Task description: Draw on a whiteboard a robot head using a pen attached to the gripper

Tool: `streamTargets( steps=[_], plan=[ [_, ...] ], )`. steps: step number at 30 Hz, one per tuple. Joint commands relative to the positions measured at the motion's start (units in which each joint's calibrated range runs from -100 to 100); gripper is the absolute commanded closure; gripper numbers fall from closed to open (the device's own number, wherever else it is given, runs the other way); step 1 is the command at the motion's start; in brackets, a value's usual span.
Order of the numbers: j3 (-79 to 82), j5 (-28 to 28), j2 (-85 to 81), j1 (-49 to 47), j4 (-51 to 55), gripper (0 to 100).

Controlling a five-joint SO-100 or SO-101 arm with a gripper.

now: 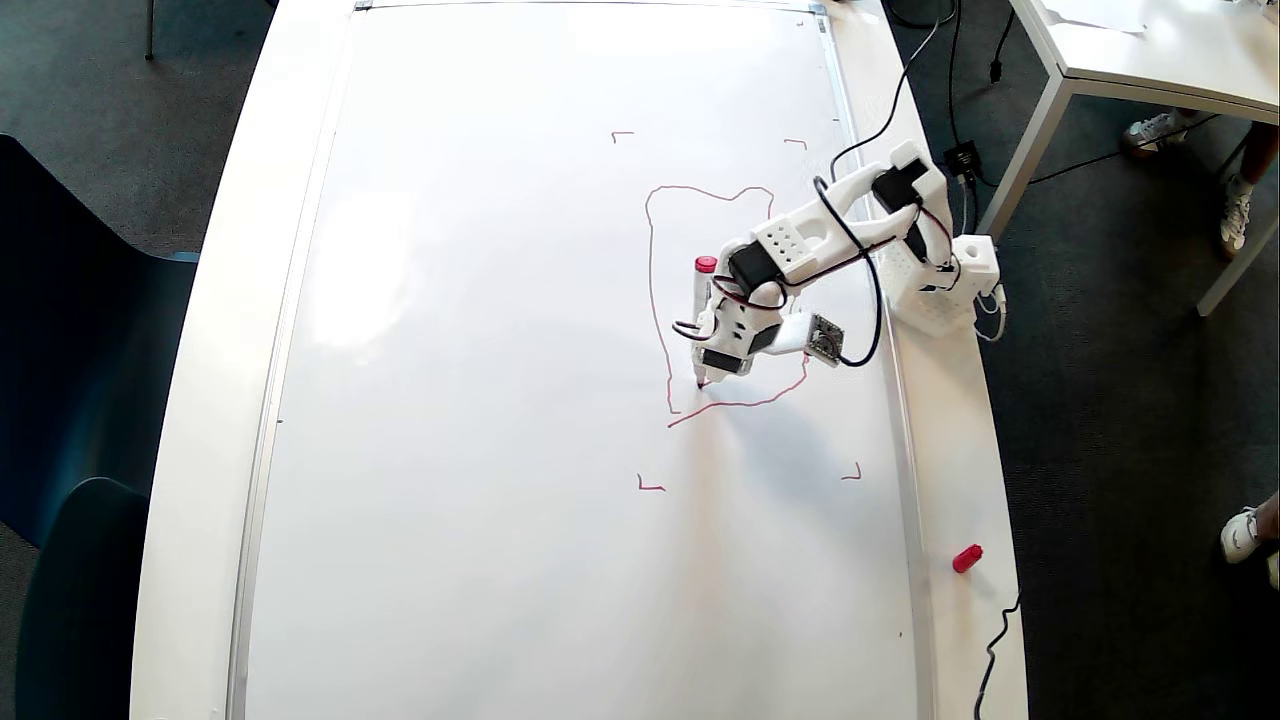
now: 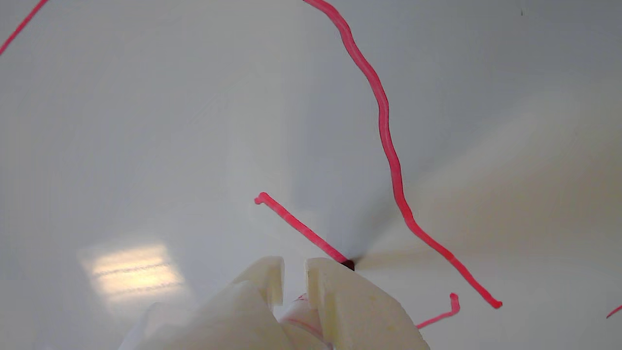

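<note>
Pen point(image 1: 702, 300) stands near-upright on the whiteboard point(image 1: 480, 400), red end up, tip touching the board at the lower left of the robot head point(image 1: 652, 290) outline, inside the four red corner marks point(image 1: 650, 486). Outline only; no inner squares visible. Wrist view: tip point(image 2: 348, 265) sits at the end of a short red stroke. Gripper point(image 1: 712, 352) is clamped around the pen. Loose red cap point(image 1: 967, 558) lies on the surface, right of the board.

Probably an office or a meeting room: dark grey carpet floor point(image 1: 1100, 450), long white table point(image 1: 215, 400) with dark blue chairs point(image 1: 60, 330), second white table point(image 1: 1150, 50), people's sneakers point(image 1: 1240, 535) nearby.
</note>
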Motion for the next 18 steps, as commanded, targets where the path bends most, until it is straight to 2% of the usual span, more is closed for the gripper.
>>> streamTargets(
  steps=[1,18],
  plan=[
    [-1.8,0.2,0.8,0.1,0.3,99],
    [-0.2,4.3,-0.1,8.2,4.0,99]
  ],
)
